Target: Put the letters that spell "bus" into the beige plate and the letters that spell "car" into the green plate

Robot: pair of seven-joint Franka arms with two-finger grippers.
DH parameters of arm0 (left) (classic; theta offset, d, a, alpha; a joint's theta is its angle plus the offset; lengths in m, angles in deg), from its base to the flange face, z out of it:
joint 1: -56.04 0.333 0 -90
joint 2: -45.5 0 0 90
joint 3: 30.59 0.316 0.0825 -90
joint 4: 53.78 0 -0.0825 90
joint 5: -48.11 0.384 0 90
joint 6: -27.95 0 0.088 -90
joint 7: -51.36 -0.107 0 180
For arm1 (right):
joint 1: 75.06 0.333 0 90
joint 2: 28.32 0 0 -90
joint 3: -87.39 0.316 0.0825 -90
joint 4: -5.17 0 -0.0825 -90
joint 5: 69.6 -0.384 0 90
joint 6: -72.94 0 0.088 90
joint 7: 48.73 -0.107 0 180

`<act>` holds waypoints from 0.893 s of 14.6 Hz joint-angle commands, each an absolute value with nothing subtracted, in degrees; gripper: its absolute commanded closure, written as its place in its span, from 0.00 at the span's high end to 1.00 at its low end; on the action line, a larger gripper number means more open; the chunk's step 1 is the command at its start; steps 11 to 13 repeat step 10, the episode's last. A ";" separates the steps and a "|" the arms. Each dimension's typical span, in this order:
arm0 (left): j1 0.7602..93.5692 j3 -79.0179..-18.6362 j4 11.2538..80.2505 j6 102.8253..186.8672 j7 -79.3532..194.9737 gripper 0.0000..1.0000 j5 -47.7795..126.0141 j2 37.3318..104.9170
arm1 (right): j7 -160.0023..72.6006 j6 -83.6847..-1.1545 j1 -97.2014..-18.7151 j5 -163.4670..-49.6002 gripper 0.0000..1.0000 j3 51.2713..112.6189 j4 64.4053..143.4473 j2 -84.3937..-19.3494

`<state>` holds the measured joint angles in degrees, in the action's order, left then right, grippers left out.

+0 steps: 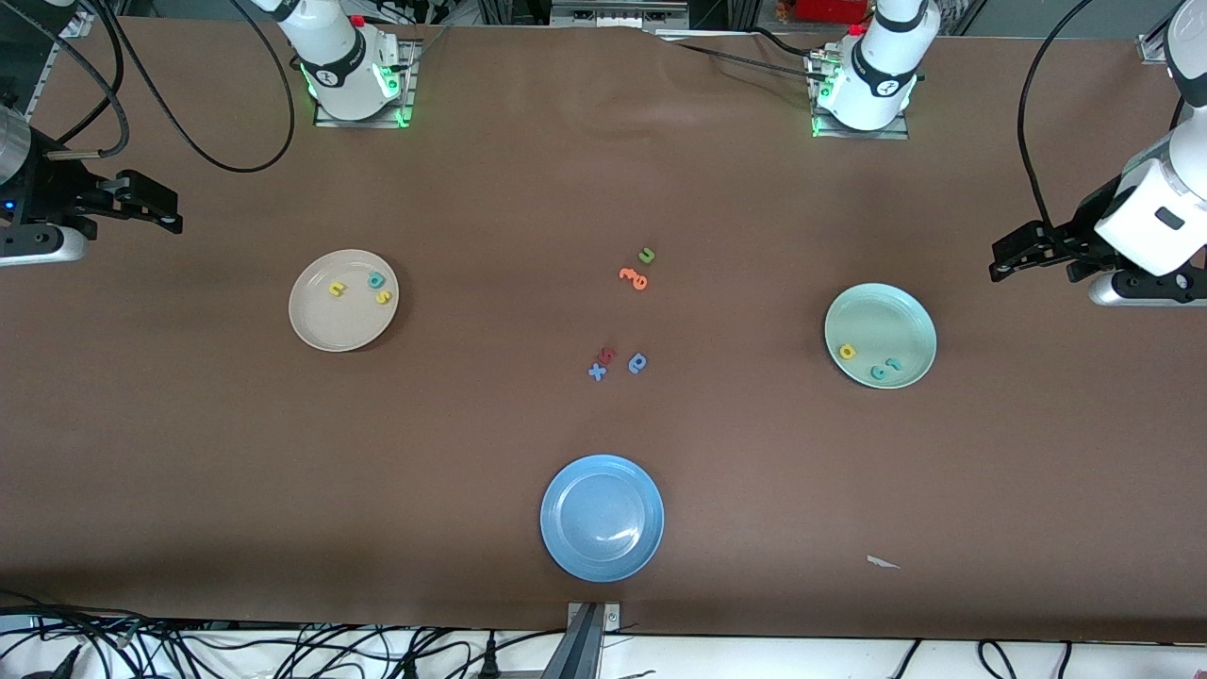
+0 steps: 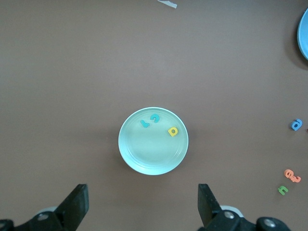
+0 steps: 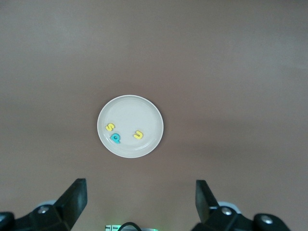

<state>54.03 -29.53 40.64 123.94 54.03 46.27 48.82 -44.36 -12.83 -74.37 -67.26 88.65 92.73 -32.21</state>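
Observation:
The beige plate (image 1: 339,325) lies toward the right arm's end of the table and holds a yellow "u" (image 1: 337,289), a teal "b" (image 1: 376,280) and a yellow "s" (image 1: 382,296). In the green plate (image 1: 882,316), toward the left arm's end, lie a yellow "a" (image 1: 847,352), a teal "c" (image 1: 878,372) and a teal "r" (image 1: 894,364). My left gripper (image 1: 1014,255) hangs open and empty over bare table beside the green plate (image 2: 151,149). My right gripper (image 1: 156,207) hangs open and empty over bare table beside the beige plate (image 3: 132,110).
A blue plate (image 1: 602,517) sits near the front edge. Mid-table lie loose letters: an olive "u" (image 1: 646,255), two orange ones (image 1: 634,277), a dark red one (image 1: 608,355), a blue "x" (image 1: 597,372) and a blue "a"-like one (image 1: 637,362). A white scrap (image 1: 882,562) lies nearer the camera than the green plate.

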 commanded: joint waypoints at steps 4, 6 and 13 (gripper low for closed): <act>54.28 -29.18 41.22 124.27 52.59 1.00 46.62 48.32 | -44.60 -11.53 -74.88 -67.23 1.00 88.80 90.60 -33.50; 54.28 -29.18 41.23 124.27 52.59 1.00 46.62 48.40 | -44.60 -11.52 -74.97 -67.31 1.00 88.80 90.69 -33.51; 54.28 -29.18 41.31 124.27 52.59 1.00 46.62 48.23 | -44.43 -11.26 -75.14 -67.49 1.00 88.80 90.60 -33.51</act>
